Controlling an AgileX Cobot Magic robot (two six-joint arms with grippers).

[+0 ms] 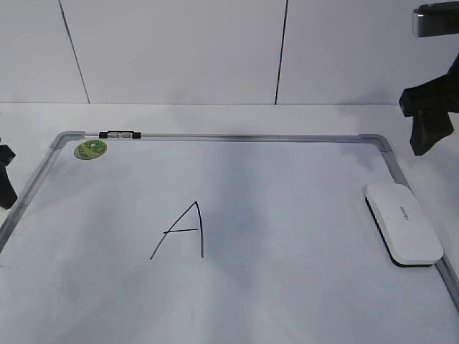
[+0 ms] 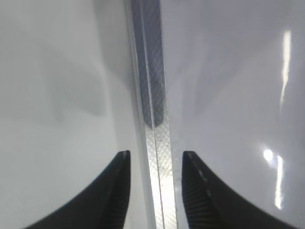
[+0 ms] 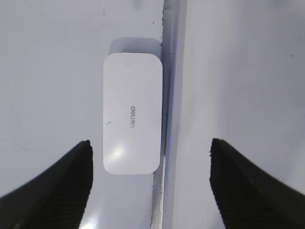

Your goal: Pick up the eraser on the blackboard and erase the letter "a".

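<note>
The white eraser [image 1: 404, 222] lies flat at the right edge of the whiteboard [image 1: 251, 137], lettering up; it also shows in the right wrist view [image 3: 132, 119]. My right gripper [image 1: 429, 118] hangs open and empty above and behind it [image 3: 150, 141], over the board's right frame [image 3: 161, 200]. My left gripper [image 1: 6, 175] is open and empty, its fingers [image 2: 156, 155] on either side of the board's left frame [image 2: 151, 71]. No lowercase "a" shows; the only writing is an angular capital "A" [image 1: 183, 231] left of the board's middle.
A small black-and-silver marker [image 1: 120, 135] rests on the board's top frame at the far left. A round green sticker [image 1: 90, 149] sits in the top left corner. A white panelled wall [image 1: 179, 50] rises behind the table.
</note>
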